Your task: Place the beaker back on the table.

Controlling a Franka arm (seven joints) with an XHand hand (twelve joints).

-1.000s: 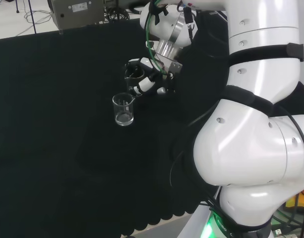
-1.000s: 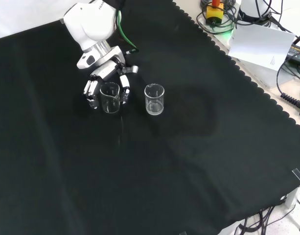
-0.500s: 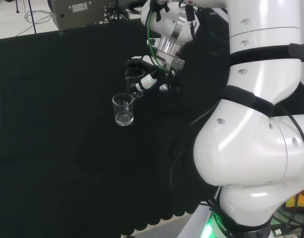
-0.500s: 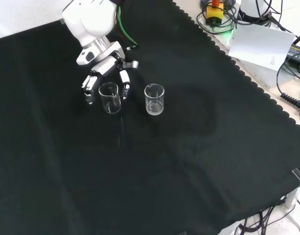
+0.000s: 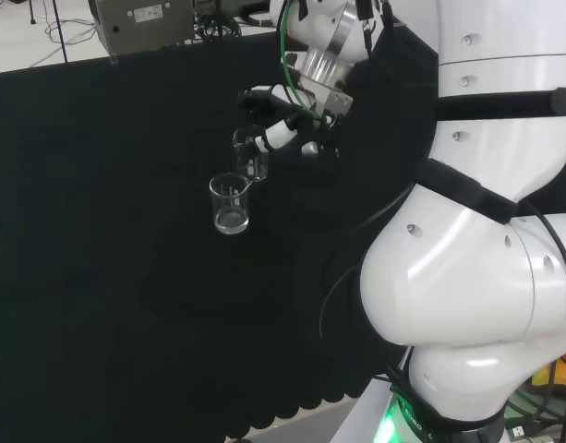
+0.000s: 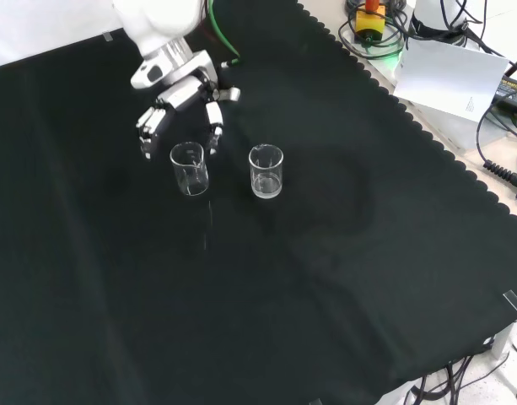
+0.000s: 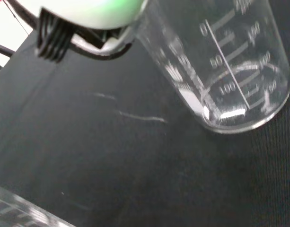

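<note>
- The head view looked from behind and above the arm's base, over the big white arm links [image 5: 467, 277] on its right, down at the black cloth on the surface [image 5: 98, 277].
- The front view looked from the other side, high up, down on the same cloth [image 6: 325, 278]. The hand [image 6: 184, 105] came in from its top.
- Both of these views shared the two clear beakers: the one by the hand [image 5: 251, 153] [image 6: 189, 168] and the other beaker [image 5: 231, 204] [image 6: 266, 170].
- The wrist view sat very close, looking past a blurred white part of the hand [image 7: 83, 9] at a beaker [image 7: 220, 66], which looked big.
</note>
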